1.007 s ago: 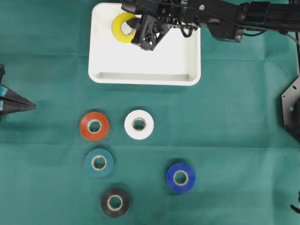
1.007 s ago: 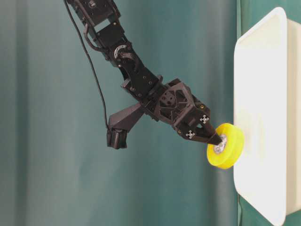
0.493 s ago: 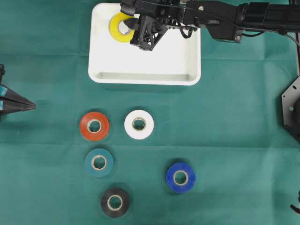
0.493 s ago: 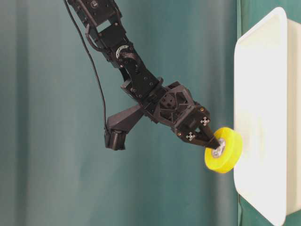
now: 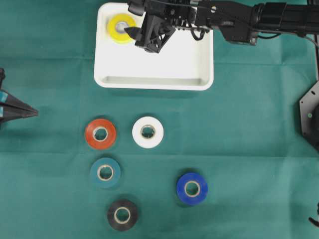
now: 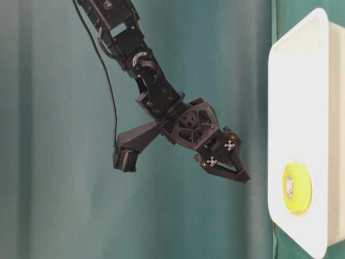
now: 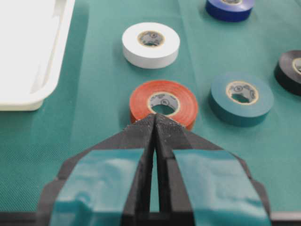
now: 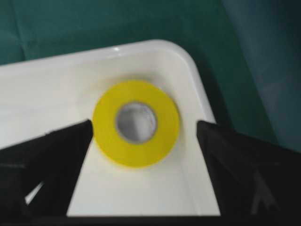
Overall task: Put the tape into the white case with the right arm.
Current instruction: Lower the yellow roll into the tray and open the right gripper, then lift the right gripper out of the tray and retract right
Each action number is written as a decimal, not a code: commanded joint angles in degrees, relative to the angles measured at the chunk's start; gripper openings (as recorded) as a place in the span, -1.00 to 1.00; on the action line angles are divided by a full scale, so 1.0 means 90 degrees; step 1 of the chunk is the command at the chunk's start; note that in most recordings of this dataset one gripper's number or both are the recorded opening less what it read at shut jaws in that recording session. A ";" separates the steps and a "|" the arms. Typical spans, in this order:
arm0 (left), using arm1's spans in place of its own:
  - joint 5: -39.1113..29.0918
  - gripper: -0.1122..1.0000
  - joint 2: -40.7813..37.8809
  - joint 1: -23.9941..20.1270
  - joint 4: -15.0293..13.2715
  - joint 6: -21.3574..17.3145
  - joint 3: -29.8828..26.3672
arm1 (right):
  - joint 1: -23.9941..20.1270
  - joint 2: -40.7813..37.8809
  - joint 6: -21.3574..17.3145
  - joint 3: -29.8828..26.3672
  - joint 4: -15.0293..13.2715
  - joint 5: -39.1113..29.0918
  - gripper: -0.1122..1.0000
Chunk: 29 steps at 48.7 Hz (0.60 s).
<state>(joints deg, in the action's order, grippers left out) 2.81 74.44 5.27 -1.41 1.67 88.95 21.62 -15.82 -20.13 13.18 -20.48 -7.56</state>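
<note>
Looking from overhead first: the yellow tape roll point(image 5: 121, 28) lies flat in the far-left corner of the white case point(image 5: 154, 82), and the right arm's gripper point(image 5: 130, 32) sits just beside it, tips pointing at the roll. Five more rolls (red, white, teal, blue, black) sit on the green surface, well apart from the case.

Table-level view is the useful one: it shows clear air between the right gripper point(image 6: 242, 176) and the yellow roll point(image 6: 297, 188), which overhead kinda hides. So any next move is a straight pull-back, I'd say.

Right wrist view: jaws spread apart, nothing held, the roll point(image 8: 136, 123) flat between and beyond the two fingers point(image 8: 51, 160), hole facing up.

Left wrist view: left gripper point(image 7: 155, 123) jaws pressed together, parked near the red roll point(image 7: 163, 103).
</note>
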 commanded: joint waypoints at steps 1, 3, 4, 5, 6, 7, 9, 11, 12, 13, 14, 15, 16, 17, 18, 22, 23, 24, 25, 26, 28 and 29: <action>0.0049 -0.78 -0.0039 -0.0010 0.0000 0.0000 -0.0078 | -0.0010 0.0127 0.0000 -0.0098 -0.0020 0.0039 0.30; 0.0059 -0.78 -0.0049 -0.0010 -0.0010 0.0000 -0.0078 | -0.0020 0.0146 0.0000 -0.0078 -0.0020 0.0039 0.30; 0.0049 -0.78 -0.0049 -0.0010 -0.0010 0.0000 -0.0078 | -0.0010 0.0156 0.0000 -0.0039 -0.0020 0.0029 0.31; 0.0049 -0.78 -0.0049 -0.0020 0.0000 0.0000 -0.0068 | -0.0010 0.0176 0.0000 -0.0010 -0.0020 0.0029 0.30; 0.0059 -0.78 -0.0049 -0.0020 -0.0010 0.0000 -0.0078 | -0.0010 0.0205 0.0000 0.0029 -0.0020 0.0029 0.30; 0.0049 -0.78 -0.0049 -0.0010 -0.0010 0.0000 -0.0078 | -0.0010 0.0244 0.0000 0.0068 -0.0020 0.0039 0.30; 0.0059 -0.78 -0.0049 -0.0010 -0.0010 0.0000 -0.0078 | -0.0020 0.0322 0.0000 0.0176 -0.0020 0.0029 0.30; 0.0049 -0.78 -0.0049 -0.0010 -0.0010 0.0000 -0.0078 | -0.0029 0.0420 0.0000 0.0332 -0.0020 0.0039 0.30; 0.0049 -0.78 -0.0049 -0.0010 -0.0010 0.0000 -0.0068 | -0.0029 0.0488 -0.0010 0.0420 -0.0020 0.0029 0.30; 0.0049 -0.78 -0.0039 -0.0010 -0.0010 0.0000 -0.0068 | -0.0039 0.0557 -0.0010 0.0508 -0.0020 0.0029 0.30; 0.0059 -0.78 -0.0049 -0.0010 -0.0010 0.0000 -0.0078 | -0.0049 0.0635 -0.0010 0.0615 -0.0029 0.0029 0.30; 0.0049 -0.78 -0.0049 -0.0010 0.0000 0.0000 -0.0068 | -0.0059 0.0713 -0.0020 0.0723 -0.0020 0.0039 0.30; 0.0049 -0.78 -0.0039 -0.0010 -0.0010 0.0000 -0.0068 | -0.0068 0.0801 -0.0010 0.0830 -0.0020 0.0029 0.30; 0.0059 -0.78 -0.0049 -0.0010 -0.0010 0.0000 -0.0078 | -0.0078 0.0898 -0.0020 0.0947 -0.0020 0.0029 0.30; 0.0049 -0.78 -0.0039 -0.0020 -0.0010 0.0000 -0.0068 | -0.0088 0.0996 -0.0020 0.1084 -0.0020 0.0039 0.30; 0.0049 -0.78 -0.0039 -0.0020 -0.0010 0.0000 -0.0078 | -0.0137 0.1455 -0.0010 0.1709 -0.0020 0.0088 0.31; 0.0049 -0.78 -0.0039 -0.0020 0.0000 0.0000 -0.0078 | -0.0137 0.1572 -0.0010 0.1855 -0.0020 0.0098 0.30; 0.0049 -0.78 -0.0039 -0.0020 0.0000 0.0000 -0.0078 | -0.0146 0.1680 -0.0010 0.2012 -0.0020 0.0127 0.30; 0.0049 -0.78 -0.0049 -0.0020 0.0000 0.0000 -0.0068 | -0.0146 0.1787 -0.0010 0.2158 -0.0020 0.0146 0.30; 0.0049 -0.78 -0.0039 -0.0020 -0.0010 0.0000 -0.0078 | -0.0146 0.1885 -0.0010 0.2314 -0.0020 0.0195 0.30; 0.0049 -0.78 -0.0039 -0.0029 -0.0010 0.0000 -0.0078 | -0.0146 0.2100 -0.0010 0.2598 -0.0020 0.0283 0.30; 0.0049 -0.78 -0.0049 -0.0039 0.0000 0.0000 -0.0078 | -0.0146 0.2197 -0.0010 0.2734 -0.0020 0.0342 0.30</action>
<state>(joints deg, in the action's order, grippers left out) 2.81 74.44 5.27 -1.41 1.67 88.86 20.21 -0.88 -20.13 34.28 -20.48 -6.24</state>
